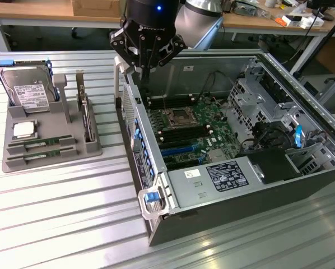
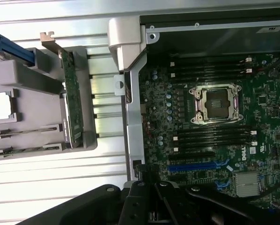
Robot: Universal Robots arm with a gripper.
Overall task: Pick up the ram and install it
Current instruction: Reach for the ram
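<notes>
Two ram sticks [image 1: 41, 142] [image 1: 42, 152], thin and green, lie in slots at the front of a grey tray [image 1: 22, 162] on the exterior view's left. In the wrist view they show edge-on [image 2: 23, 131] [image 2: 11, 151]. My black gripper [image 1: 147, 74] hangs shut with nothing between its fingers, over the far left corner of the open computer case [image 1: 156, 224] and well apart from the tray. Its fingers [image 2: 144, 208] point down beside the motherboard [image 2: 271, 140]. The motherboard's black memory slots [image 2: 210, 136] flank the bare CPU socket [image 2: 218, 104].
The tray also holds a silver hard drive [image 1: 26, 89], a square CPU chip [image 1: 23, 130] and an upright green card [image 1: 87, 115]. Inside the case sit a power supply [image 1: 218, 176], drive cages [image 1: 257, 106] and cables. A workbench runs along the back.
</notes>
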